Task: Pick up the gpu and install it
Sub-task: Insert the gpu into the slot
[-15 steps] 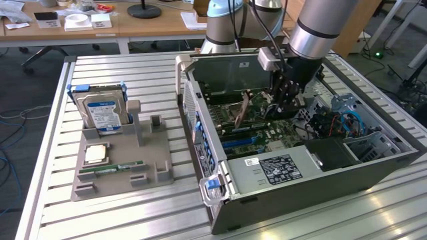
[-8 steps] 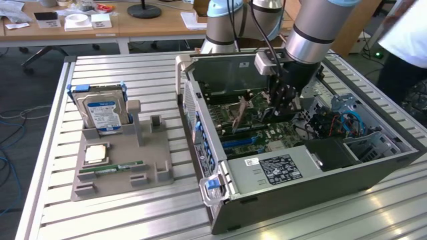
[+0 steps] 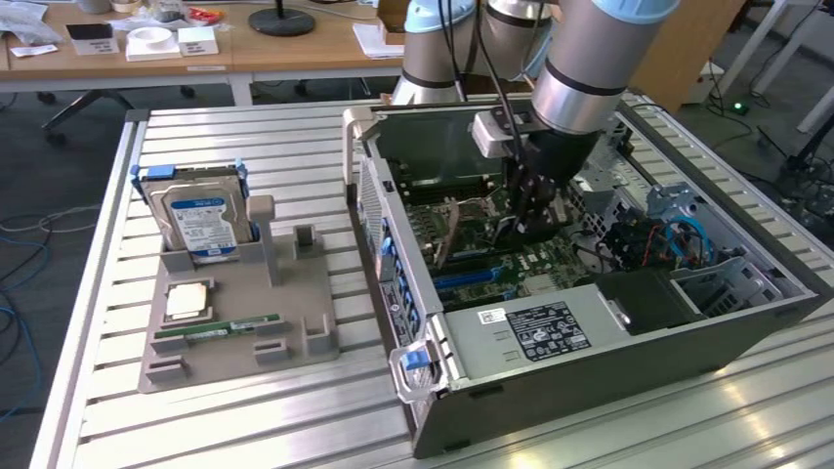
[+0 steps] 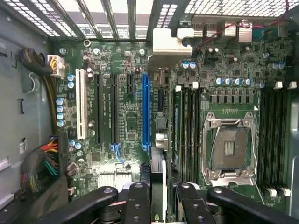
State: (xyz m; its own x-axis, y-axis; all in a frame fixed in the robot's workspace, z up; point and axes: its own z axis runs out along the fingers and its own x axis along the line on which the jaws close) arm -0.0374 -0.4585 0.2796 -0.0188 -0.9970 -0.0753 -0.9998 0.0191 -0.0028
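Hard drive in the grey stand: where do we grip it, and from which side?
Take the hard drive by its upper end, fingers on the two broad faces, coming down from above. It stands on edge in the grey stand, leaning slightly back, its lower end sunk in the slot, so likely only the top is free to pinch.

1. The computer case (image 3: 587, 391) lies open on the table (image 3: 261, 420), toward the exterior view's right; the holder (image 3: 234, 362) lies beside it, to its left.
2. On the holder, the hard drive (image 3: 202, 220) stands upright behind the flat-lying RAM stick (image 3: 215, 330).
3. Inside the case, the gripper (image 3: 530, 230) holds the gpu (image 4: 158, 177) over the motherboard (image 4: 131, 126), near the expansion slots (image 4: 113, 112).
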